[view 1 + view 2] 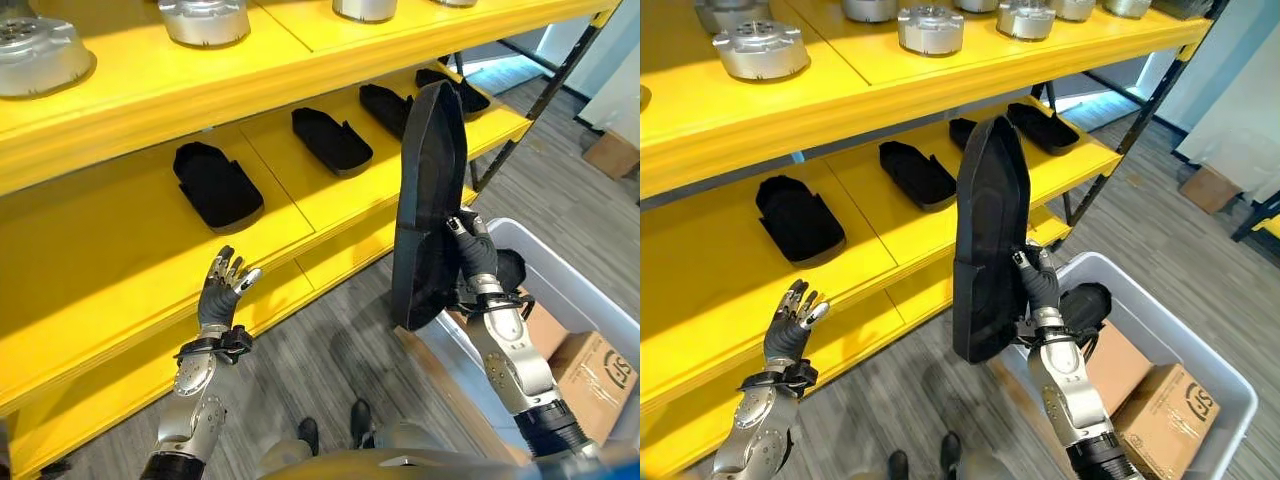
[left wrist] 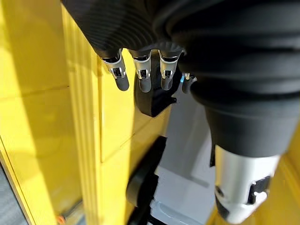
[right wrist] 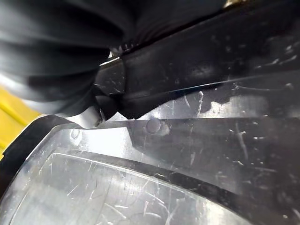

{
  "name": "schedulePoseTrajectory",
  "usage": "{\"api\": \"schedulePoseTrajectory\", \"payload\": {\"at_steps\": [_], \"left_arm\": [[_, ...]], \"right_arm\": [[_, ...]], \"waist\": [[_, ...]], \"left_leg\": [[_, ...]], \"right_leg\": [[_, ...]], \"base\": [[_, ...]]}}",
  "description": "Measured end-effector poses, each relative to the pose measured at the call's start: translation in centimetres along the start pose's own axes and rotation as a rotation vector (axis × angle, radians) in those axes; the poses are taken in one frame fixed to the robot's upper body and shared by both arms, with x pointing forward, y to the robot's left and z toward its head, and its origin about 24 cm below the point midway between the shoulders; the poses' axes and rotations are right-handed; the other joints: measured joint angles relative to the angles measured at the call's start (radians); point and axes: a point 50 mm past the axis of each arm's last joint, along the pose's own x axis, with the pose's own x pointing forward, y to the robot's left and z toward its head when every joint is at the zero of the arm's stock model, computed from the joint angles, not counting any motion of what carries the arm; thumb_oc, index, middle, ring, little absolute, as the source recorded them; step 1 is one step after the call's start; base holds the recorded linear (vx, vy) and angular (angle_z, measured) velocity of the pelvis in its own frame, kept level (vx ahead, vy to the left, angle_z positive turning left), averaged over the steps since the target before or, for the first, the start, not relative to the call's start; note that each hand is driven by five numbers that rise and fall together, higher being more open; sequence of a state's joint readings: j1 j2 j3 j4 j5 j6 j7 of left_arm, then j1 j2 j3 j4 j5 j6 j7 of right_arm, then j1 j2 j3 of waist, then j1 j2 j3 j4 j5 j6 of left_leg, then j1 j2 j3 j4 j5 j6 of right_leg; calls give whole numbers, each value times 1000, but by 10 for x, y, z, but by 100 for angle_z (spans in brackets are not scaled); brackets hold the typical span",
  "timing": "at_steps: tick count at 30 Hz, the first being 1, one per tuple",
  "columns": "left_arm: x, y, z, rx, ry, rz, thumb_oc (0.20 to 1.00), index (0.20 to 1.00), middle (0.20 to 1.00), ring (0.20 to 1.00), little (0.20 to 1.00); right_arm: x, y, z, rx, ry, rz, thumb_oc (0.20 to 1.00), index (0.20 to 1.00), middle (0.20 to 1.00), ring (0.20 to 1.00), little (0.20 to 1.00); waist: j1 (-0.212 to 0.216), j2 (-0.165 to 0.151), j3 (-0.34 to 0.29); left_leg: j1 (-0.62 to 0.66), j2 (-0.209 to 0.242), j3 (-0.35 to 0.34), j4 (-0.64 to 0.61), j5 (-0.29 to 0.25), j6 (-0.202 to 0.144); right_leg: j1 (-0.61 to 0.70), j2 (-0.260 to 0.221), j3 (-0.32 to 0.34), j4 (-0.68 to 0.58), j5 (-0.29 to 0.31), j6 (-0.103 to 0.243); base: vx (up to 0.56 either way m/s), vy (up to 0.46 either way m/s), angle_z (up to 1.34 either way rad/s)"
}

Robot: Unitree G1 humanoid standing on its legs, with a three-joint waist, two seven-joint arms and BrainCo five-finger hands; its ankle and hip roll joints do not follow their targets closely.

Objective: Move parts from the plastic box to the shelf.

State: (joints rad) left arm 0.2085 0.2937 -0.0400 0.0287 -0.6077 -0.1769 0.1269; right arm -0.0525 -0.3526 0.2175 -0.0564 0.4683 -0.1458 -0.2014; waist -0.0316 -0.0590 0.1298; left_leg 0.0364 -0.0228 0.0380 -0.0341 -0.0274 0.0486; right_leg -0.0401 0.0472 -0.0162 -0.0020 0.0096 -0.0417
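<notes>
Left eye view shows my right hand (image 1: pixel 472 262) with fingers curled round the tall black part (image 1: pixel 428 200), upright above the plastic box (image 1: pixel 580 300), so I should tip it flat over the yellow shelf (image 1: pixel 300 190); left hand (image 1: pixel 222 285) spread, idle.

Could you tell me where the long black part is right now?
The right hand holds the black part upright above the plastic box, in front of the yellow shelf.

Grey wood-plank floor (image 1: pixel 330 350) underfoot. Dark metal brace (image 1: pixel 1110 165) angled beside yellow rack end. Pale wall (image 1: pixel 1230 110) at far right, brown cardboard carton (image 1: pixel 1206 187) on floor before it. Bright daylight patch (image 1: pixel 500 65) on floor behind rack.
</notes>
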Motion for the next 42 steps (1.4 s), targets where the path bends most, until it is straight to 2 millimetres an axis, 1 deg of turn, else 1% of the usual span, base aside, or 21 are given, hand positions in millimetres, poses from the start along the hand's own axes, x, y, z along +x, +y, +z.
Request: {"api": "schedulePoseTrajectory", "payload": {"at_steps": [3, 6, 8, 9, 10, 11, 12, 13, 15, 16, 17, 19, 20, 21, 22, 24, 26, 29, 35, 36, 42], "left_arm": [[-12, 5, -9, -4, 38, 9, 1000, 1000, 1000, 1000, 1000], [-9, 1, -7, -7, 34, -8, 1000, 1000, 1000, 1000, 1000], [-1, -12, -5, -15, 24, -62, 1000, 1000, 1000, 1000, 1000], [1, -18, -5, -20, 22, -92, 1000, 1000, 1000, 1000, 1000], [2, -18, -4, -12, 20, -104, 1000, 1000, 1000, 1000, 1000], [2, -17, -3, -9, 19, -102, 1000, 1000, 1000, 1000, 1000], [7, -16, 3, 10, 5, -112, 1000, 1000, 1000, 1000, 1000], [12, -20, 7, 12, -13, -122, 1000, 1000, 1000, 1000, 1000], [21, -28, 15, -2, -48, -143, 1000, 1000, 1000, 1000, 1000], [24, -31, 19, -22, -59, -146, 1000, 1000, 1000, 1000, 1000], [30, -38, 23, -80, -73, -144, 1000, 1000, 1000, 1000, 1000], [31, -57, 16, -167, -51, -168, 1000, 1000, 1000, 1000, 1000], [33, -61, 18, -150, -51, -197, 1000, 1000, 1000, 1000, 1000], [35, -57, 22, -124, -58, -199, 1000, 1000, 1000, 1000, 1000], [37, -52, 22, -94, -49, -197, 1000, 1000, 1000, 1000, 1000], [38, -52, 24, -85, -52, -208, 1000, 1000, 1000, 1000, 1000], [32, -36, 21, -64, -27, -171, 1000, 1000, 1000, 1000, 1000], [29, -14, 25, -33, -27, -112, 1000, 1000, 1000, 1000, 1000], [30, -20, 28, -58, -45, -125, 1000, 1000, 1000, 1000, 1000], [31, -19, 31, -62, -59, -115, 1000, 1000, 1000, 1000, 1000], [30, -11, 33, -70, -72, -69, 1000, 1000, 1000, 1000, 1000]], "right_arm": [[-9, -11, -5, 11, 28, -42, 200, 200, 200, 200, 200], [-9, -14, -4, 0, 28, -44, 200, 200, 200, 200, 200], [-10, -20, -2, -17, 24, -60, 200, 200, 200, 200, 200], [-9, -22, -1, -28, 21, -61, 200, 200, 200, 200, 200], [-8, -19, 0, -17, 15, -55, 200, 200, 200, 200, 200], [-7, -18, 0, -8, 9, -55, 200, 200, 200, 200, 200], [-6, -16, 0, 10, 4, -66, 200, 200, 200, 200, 200], [-5, -16, 2, 16, -11, -76, 200, 200, 200, 200, 200], [2, -15, 5, 15, -32, -87, 200, 200, 200, 200, 200], [5, -14, 7, 23, -40, -88, 200, 200, 200, 200, 200], [9, -10, 10, 25, -49, -76, 200, 200, 200, 200, 200], [9, -11, 9, 22, -43, -78, 200, 200, 200, 200, 200], [8, -6, 5, 46, -32, -84, 200, 200, 200, 200, 200], [5, 4, -3, 89, -1, -68, 200, 200, 200, 200, 200], [2, 9, -7, 115, 12, -67, 200, 200, 200, 200, 200], [-3, 8, -13, 122, 36, -82, 200, 200, 200, 200, 200], [-6, 10, -16, 126, 54, -73, 200, 200, 200, 200, 200], [4, 15, -16, 121, 48, -34, 200, 200, 200, 200, 200], [4, 37, -32, 147, 149, 79, 200, 200, 200, 200, 200], [8, 53, -32, 140, 158, 153, 200, 200, 200, 200, 200], [29, 93, -12, 155, 103, 317, 200, 200, 200, 200, 200]], "waist": [[9, 8, 3], [21, 25, 18], [5, 26, 54], [-4, 20, 67], [-6, 8, 77], [-11, -13, 93], [-16, -49, 110], [-23, -47, 113], [-30, -10, 134], [-30, 5, 139], [-35, 35, 152], [-44, 105, 136], [-32, 90, 136], [-23, 48, 131], [-14, 35, 136], [-4, 39, 138], [30, 33, 137], [56, 3, 139], [81, -42, 146], [95, -46, 145], [166, -63, 140]], "left_leg": [[-6, 1, -39, 3, -4, -12], [-57, -10, -62, 70, -14, -31], [-106, -28, -85, 146, -2, -59], [-113, -27, -54, 172, -28, -70], [-152, 29, 28, 297, -73, -55], [-157, 106, 20, 330, -86, -58], [-175, 225, -18, 352, -86, -83], [-201, 327, -32, 337, -69, -110], [-211, 444, -123, 245, -12, -194], [-198, 466, -160, 192, 3, -198], [-194, 481, -108, 158, 8, -196], [-194, 479, 71, 136, -7, -157], [-190, 442, 111, 140, 61, -229], [-193, 371, 111, 136, 63, -232], [-213, 316, 72, 148, 61, -231], [-225, 257, 17, 175, 43, -197], [-216, 218, -19, 215, 10, -173], [-219, 182, -19, 242, -11, -155], [-268, 176, -24, 335, -70, -165], [-286, 173, -33, 350, -72, -166], [-318, 170, -50, 355, -69, -166]], "right_leg": [[57, 4, -35, -89, 30, -6], [47, -3, -68, -83, 25, -2], [48, -36, -127, -57, 11, -19], [44, -53, -155, -49, 8, -37], [30, -62, -158, -24, -16, -58], [4, -74, -150, 28, -41, -52], [-31, -91, -166, 78, -44, -42], [-69, -91, -176, 120, -60, -26], [-146, -100, -181, 254, -114, 5], [-181, -115, -175, 317, -142, 20], [-202, -148, -172, 378, -169, 55], [-200, -209, -179, 410, -184, 122], [-198, -250, -162, 424, -179, 152], [-191, -306, -144, 400, -162, 132], [-145, -351, -148, 345, -105, 149], [-100, -392, -155, 339, -30, 128], [-44, -419, -155, 311, 21, 131], [9, -408, -193, 188, 12, 160], [51, -400, -202, 110, 23, 177], [49, -401, -222, 104, 23, 177], [53, -397, -254, 80, -2, 186]], "base": [[-23, -77, 35], [-87, -22, 51], [-57, 39, 82], [-7, 61, 54], [-18, 117, 39], [-60, 269, 21], [-83, 359, 13], [-56, 375, 16], [-21, 314, 12], [7, 335, 6], [14, 346, 22], [23, 364, 40], [56, 341, 42], [86, 303, 73], [92, 217, 109], [84, 213, 118], [54, 153, 66], [59, 127, 14], [42, 69, 1], [21, 9, 13], [11, -33, 8]]}}
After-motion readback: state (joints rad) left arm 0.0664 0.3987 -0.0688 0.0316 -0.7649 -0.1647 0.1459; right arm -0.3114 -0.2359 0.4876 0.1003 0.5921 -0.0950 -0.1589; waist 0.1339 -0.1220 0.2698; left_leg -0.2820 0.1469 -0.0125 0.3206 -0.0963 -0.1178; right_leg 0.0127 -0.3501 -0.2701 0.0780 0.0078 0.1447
